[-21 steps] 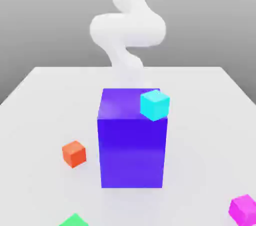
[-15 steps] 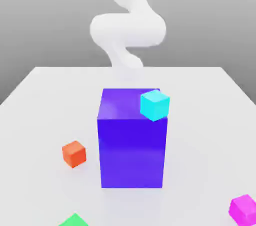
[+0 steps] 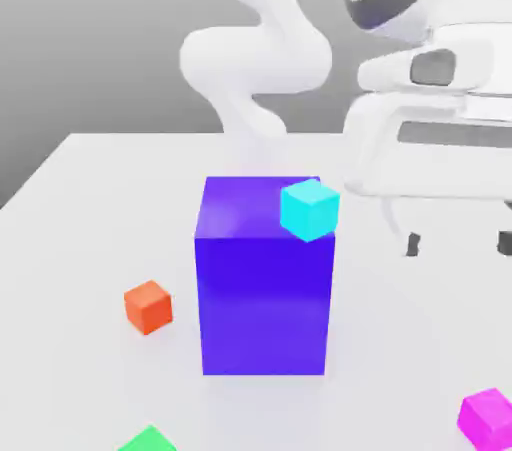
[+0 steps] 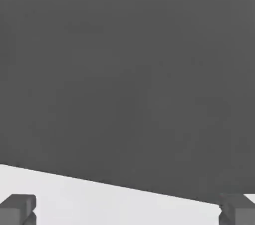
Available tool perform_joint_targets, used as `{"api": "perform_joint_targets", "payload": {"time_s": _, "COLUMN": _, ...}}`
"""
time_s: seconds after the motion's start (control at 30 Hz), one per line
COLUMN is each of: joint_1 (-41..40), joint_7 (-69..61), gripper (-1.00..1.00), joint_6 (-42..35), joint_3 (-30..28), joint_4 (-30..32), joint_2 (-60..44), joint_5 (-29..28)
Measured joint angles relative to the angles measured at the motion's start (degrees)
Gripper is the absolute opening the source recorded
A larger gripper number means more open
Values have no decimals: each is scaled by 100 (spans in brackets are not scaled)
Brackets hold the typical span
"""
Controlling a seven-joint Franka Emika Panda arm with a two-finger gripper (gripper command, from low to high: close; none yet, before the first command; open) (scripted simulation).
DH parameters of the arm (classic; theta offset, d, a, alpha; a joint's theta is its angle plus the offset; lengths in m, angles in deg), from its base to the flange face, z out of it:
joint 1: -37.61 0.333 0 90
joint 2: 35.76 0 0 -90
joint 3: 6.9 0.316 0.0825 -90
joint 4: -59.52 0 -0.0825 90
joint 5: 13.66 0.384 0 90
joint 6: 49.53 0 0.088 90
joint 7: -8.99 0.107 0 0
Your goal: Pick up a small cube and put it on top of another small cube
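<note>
White table [image 3: 90, 199] — small magenta-pink cube [image 3: 488, 416], plain.

Small cube [image 3: 488, 416] on table [image 3: 90, 229], exterior view's right of block [image 3: 264, 289].

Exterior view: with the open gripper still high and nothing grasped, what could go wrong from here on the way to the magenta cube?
1. The magenta cube lies near the picture's corner; a nudge could push it out of view.
2. The gripper, open and empty, hangs close beside the tall blue block; swinging sideways could knock the cyan cube perched at its top edge.
3. An orange-red cube and a green cube invite a wrong pick.
</note>
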Motion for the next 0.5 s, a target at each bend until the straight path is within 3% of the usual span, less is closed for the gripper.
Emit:
{"api": "perform_joint_targets", "payload": {"time_s": 0.33, "joint_1": 563, "joint_7": 385, "gripper": 0, "joint_6": 597, "joint_3": 221, "joint_4": -107, "joint_2": -1964, "joint_5": -148}}
{"api": "perform_joint_targets", "payload": {"time_s": 0.47, "joint_1": 886, "joint_7": 660, "gripper": 0, "joint_6": 1156, "joint_3": -116, "joint_4": -290, "joint_2": -2794, "joint_5": -496}}
{"api": "perform_joint_targets", "payload": {"time_s": 0.5, "joint_1": 938, "joint_7": 702, "gripper": -100, "joint_6": 1243, "joint_3": -179, "joint_4": -320, "joint_2": -2914, "joint_5": -554}}
